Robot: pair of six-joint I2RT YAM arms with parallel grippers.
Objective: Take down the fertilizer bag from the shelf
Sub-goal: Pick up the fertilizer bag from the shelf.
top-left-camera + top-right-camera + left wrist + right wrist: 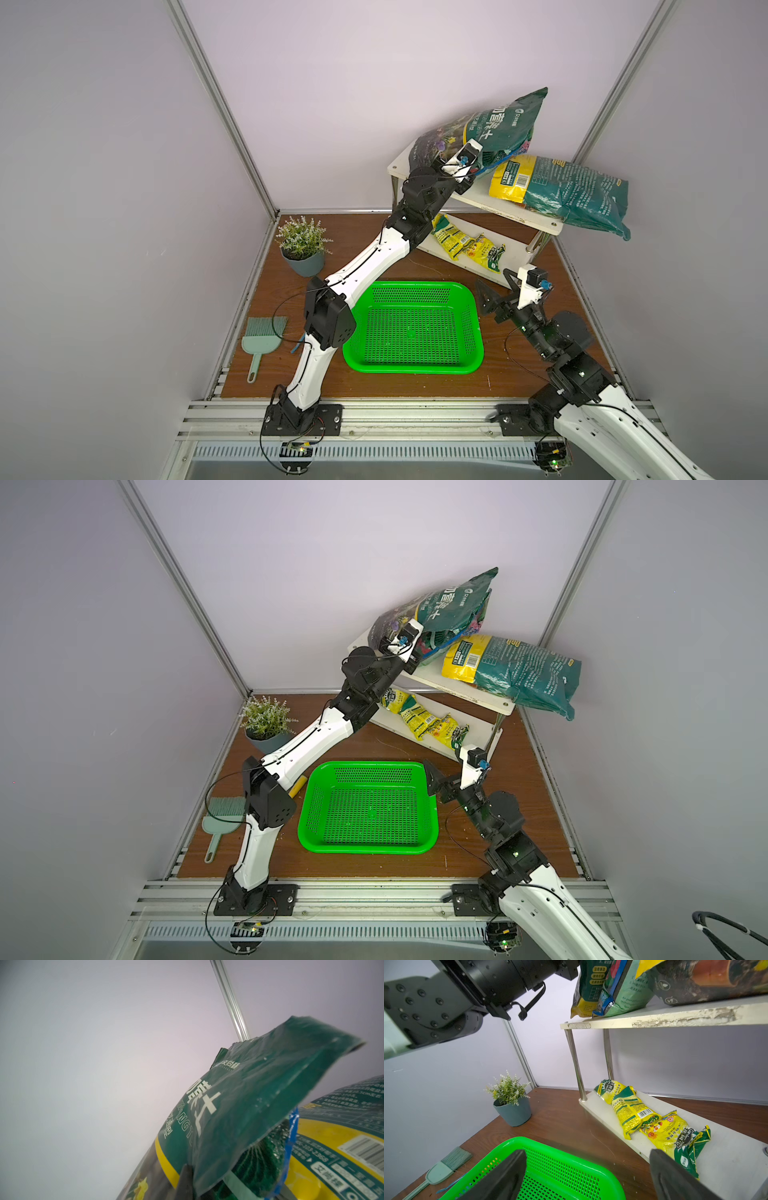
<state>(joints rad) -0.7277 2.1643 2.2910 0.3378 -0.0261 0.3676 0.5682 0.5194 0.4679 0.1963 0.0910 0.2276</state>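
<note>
Left gripper [473, 172] pinching shut on fertilizer bag [498, 124], near edge; bag tilting on shelf [473, 198] top tier, left end. Right gripper [494, 282] gaping wide, empty. Best lifting clear of neighbouring bag [573, 191] before drawing nearward.

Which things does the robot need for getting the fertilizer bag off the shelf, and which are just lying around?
For the job:
- upright green bag, pinched by the left gripper
- shelf
- right gripper, open, near the basket

Just lying about:
- second bag, flat on the top board
- yellow packets on the lower board
- green basket
- potted plant
- brush
</note>
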